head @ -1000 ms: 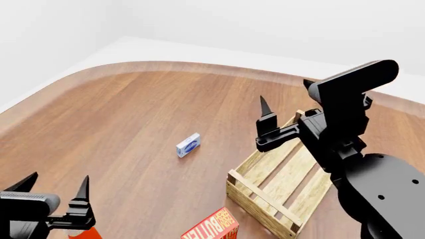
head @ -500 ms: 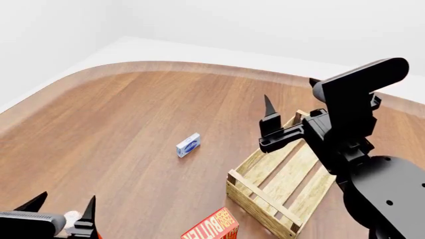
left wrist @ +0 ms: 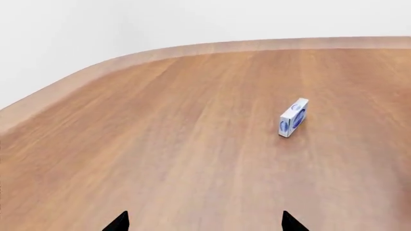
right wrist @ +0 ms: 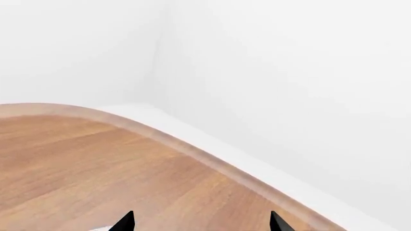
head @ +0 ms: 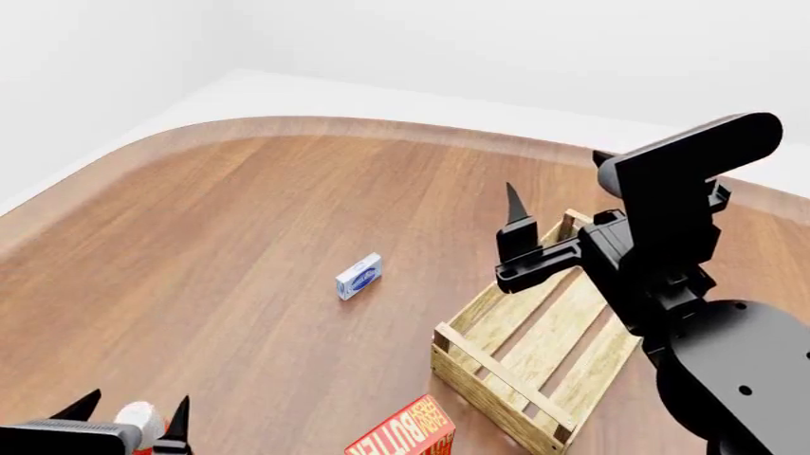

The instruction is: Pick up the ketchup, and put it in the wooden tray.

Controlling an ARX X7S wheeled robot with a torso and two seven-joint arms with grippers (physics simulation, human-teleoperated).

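Sank lower, left tool (head: 127, 414), fingers spread around ketchup (head: 137, 417) at counter's (head: 253, 218) near edge, white cap showing between them. Right tool (head: 557, 227) spread above tray (head: 538, 346), empty. Probably light, slick plastic; best pinched mid-body, below cap.

Quick count from that moment:
- wooden tray (head: 532, 365): one
- red butter box (head: 408, 432): one, partly cut off at head view's edge
- small blue-white box (head: 358, 277): one
- ketchup (head: 137, 417): one, only white cap showed
- grippers: two, left gripper (head: 129, 414) and right gripper (head: 515, 210)
- table (head: 253, 218): one
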